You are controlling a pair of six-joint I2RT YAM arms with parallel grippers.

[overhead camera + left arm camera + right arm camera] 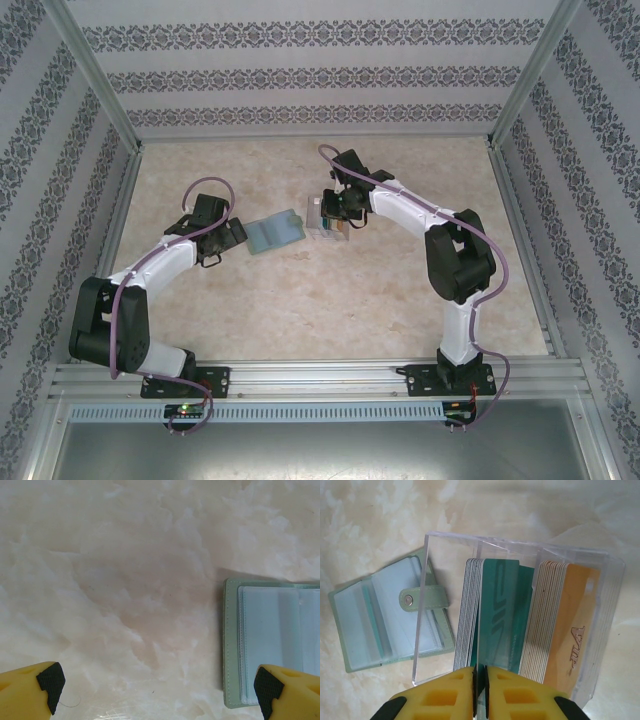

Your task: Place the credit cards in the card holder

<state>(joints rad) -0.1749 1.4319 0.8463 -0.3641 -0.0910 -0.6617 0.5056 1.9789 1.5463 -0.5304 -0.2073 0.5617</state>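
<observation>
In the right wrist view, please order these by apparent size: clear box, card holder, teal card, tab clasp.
1. clear box, nearer the camera, so it may look enlarged
2. card holder, partly behind the box wall
3. teal card
4. tab clasp

Walls [320, 70]: white, dark floral bands, three sides.
Table top [330, 310]: pale beige marble pattern.
Frame [320, 372]: aluminium rails, corner posts.
Light: even.

The left claw [157, 687] stands spread wide, while the right claw [480, 682] is pinched nearly closed.
</observation>
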